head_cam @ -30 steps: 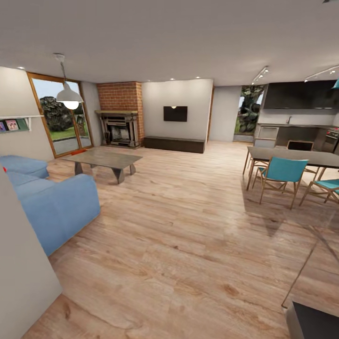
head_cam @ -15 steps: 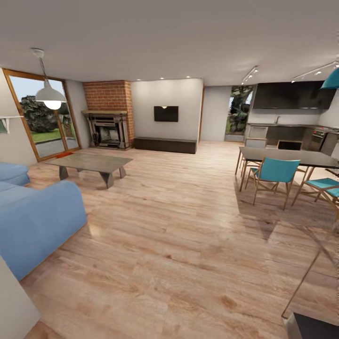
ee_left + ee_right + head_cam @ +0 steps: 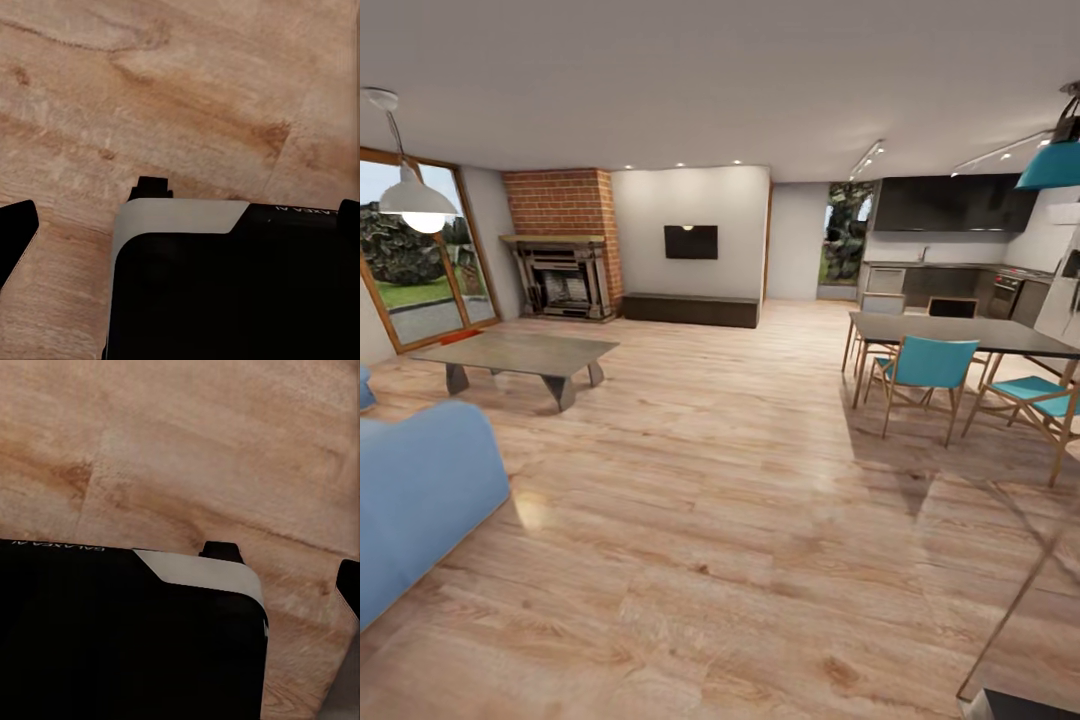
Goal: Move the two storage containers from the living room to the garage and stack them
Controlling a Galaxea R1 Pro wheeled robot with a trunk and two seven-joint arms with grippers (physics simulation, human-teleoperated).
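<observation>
The living room spreads out in the head view with its light wood-plank floor (image 3: 740,520). A small orange-red sliver (image 3: 460,337), probably one of the storage containers, lies on the floor by the wood-framed glass doors (image 3: 410,260), behind the low grey-topped table (image 3: 515,352). Most of it is hidden by the table. The garage is out of view. My left gripper (image 3: 180,225) and right gripper (image 3: 180,585) hang over the plank floor above my own black base, fingers wide apart with nothing between them.
A blue sofa (image 3: 415,500) stands at the near left. A brick fireplace (image 3: 560,250) and a wall TV (image 3: 691,241) are at the back. A dining table (image 3: 960,335) with teal chairs (image 3: 920,375) is on the right, and a kitchen counter (image 3: 950,275) lies beyond.
The whole head view has swung to the right, so the sofa, table and doors slid leftward in the picture and the near wall left the frame. The camera moved, not the furniture.
</observation>
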